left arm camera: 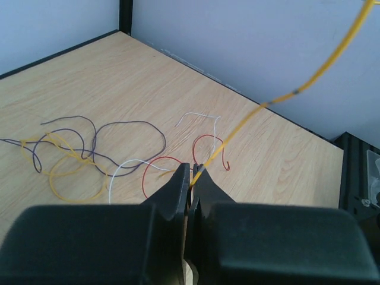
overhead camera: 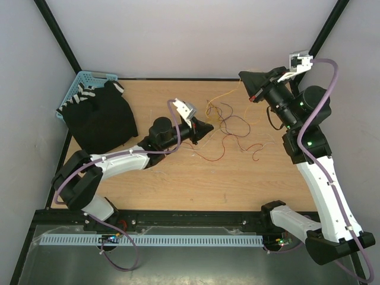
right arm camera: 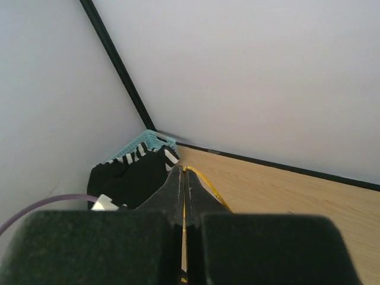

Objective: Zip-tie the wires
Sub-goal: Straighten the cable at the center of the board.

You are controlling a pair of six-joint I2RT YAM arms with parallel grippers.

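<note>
Left claw (left arm camera: 191, 171): black two-finger gripper, well above the table, jaws pinched together on a thin yellow strand of flexible wire (left arm camera: 285, 97) that leaves its tips and climbs up and to the right.
Right claw (right arm camera: 184, 173): black two-finger gripper, raised above the far right of the table, jaws fully together on the same yellow strand; a short bend of it curls off just beside the tips.
Strand axis: the yellow strand runs on a diagonal from the left claw, lower and near the middle, up to the right claw, high at the far right, clear of the wood between them.
Wires: a loose tangle of thin red, purple, yellow and whitish strands (overhead camera: 228, 124) lies in loops on the light wooden table (overhead camera: 178, 178) between the two arms, ahead and to the left of the left claw in its wrist view.
Nearer arm: the left claw sits at the edge of the tangle; the right claw is well apart from it, overhead.
Zip tie: the narrow white plastic strip cannot be made out in any view.
Coming move, as a judgement: with one strand held at two points, the wires have yet to be gathered along that diagonal before any tie goes round them.
Risk: the thin strand could slip from either pinch.
Aside: turquoise plastic basket (overhead camera: 89, 77) and black cloth (overhead camera: 101, 119), far left.
</note>
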